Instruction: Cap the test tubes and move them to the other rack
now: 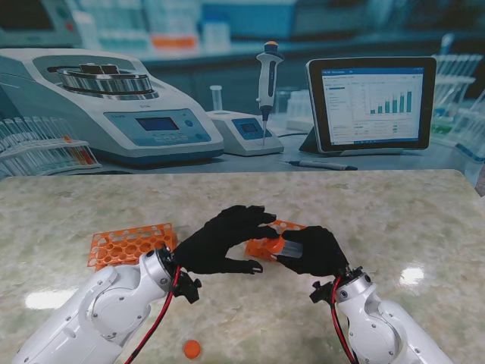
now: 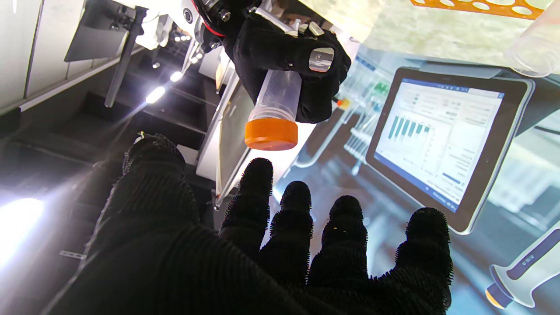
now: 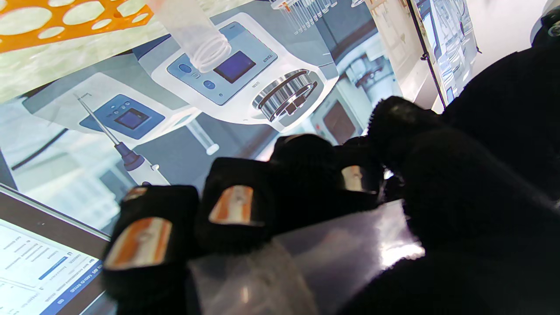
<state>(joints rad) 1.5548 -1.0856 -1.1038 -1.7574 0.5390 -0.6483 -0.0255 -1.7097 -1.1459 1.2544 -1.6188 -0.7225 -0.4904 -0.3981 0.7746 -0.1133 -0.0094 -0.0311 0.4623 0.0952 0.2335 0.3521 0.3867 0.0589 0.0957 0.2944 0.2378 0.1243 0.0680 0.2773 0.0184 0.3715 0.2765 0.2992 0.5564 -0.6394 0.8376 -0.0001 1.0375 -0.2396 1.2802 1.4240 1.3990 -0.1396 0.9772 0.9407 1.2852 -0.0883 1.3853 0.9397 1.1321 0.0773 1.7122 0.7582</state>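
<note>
My right hand [image 1: 314, 250] is shut on a clear test tube [image 2: 280, 98] lying sideways, its orange cap [image 2: 271, 133] pointing toward my left hand [image 1: 220, 241]. In the right wrist view the gloved fingers [image 3: 232, 205] wrap the tube's wall [image 3: 306, 258]. My left hand [image 2: 262, 253] is open, with spread fingertips just short of the cap and apart from it. An orange rack [image 1: 292, 225] sits partly hidden behind both hands. A second orange rack [image 1: 129, 244] lies to the left. An uncapped tube [image 3: 197, 35] stands in a rack [image 3: 65, 17].
A loose orange cap [image 1: 192, 349] lies on the marble table [image 1: 394, 220] near me, between the arms. The backdrop behind the table is a printed lab scene with a centrifuge [image 1: 114, 106], a pipette [image 1: 267, 83] and a tablet [image 1: 371, 102].
</note>
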